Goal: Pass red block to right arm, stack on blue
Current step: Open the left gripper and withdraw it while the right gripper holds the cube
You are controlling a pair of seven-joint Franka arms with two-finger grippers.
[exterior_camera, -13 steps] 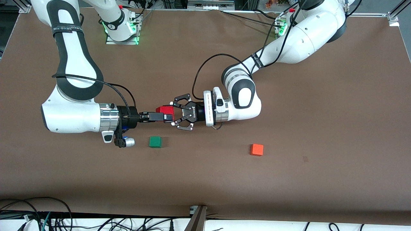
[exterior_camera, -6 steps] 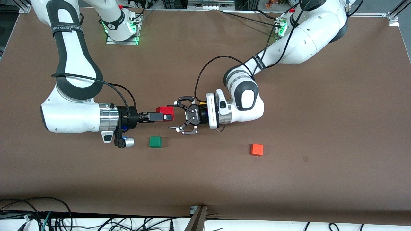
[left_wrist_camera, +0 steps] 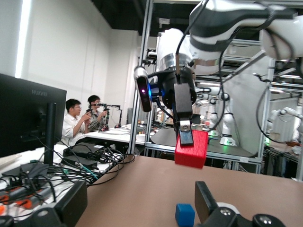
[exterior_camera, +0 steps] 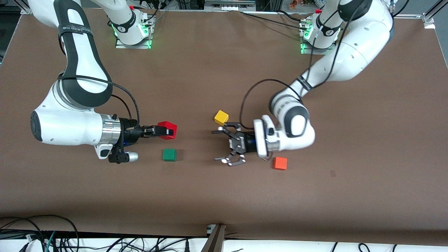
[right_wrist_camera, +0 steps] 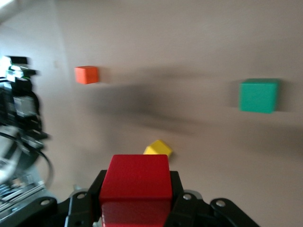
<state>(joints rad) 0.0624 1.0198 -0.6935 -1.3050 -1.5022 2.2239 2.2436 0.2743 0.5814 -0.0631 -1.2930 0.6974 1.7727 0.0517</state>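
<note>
Red block (exterior_camera: 167,130) now sits clamped in my right end effector (exterior_camera: 164,131) alone, since the left end effector (exterior_camera: 224,146) has spread open and backed off over the counter (exterior_camera: 210,196), so stacking comes next.

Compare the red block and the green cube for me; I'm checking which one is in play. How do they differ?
The red block is held off the table in the shut right gripper; the green cube sits free on the table. The red block looks tilted in the grip; the green cube lies flat. The open left gripper holds neither. Both are plain cubes of like size.
</note>
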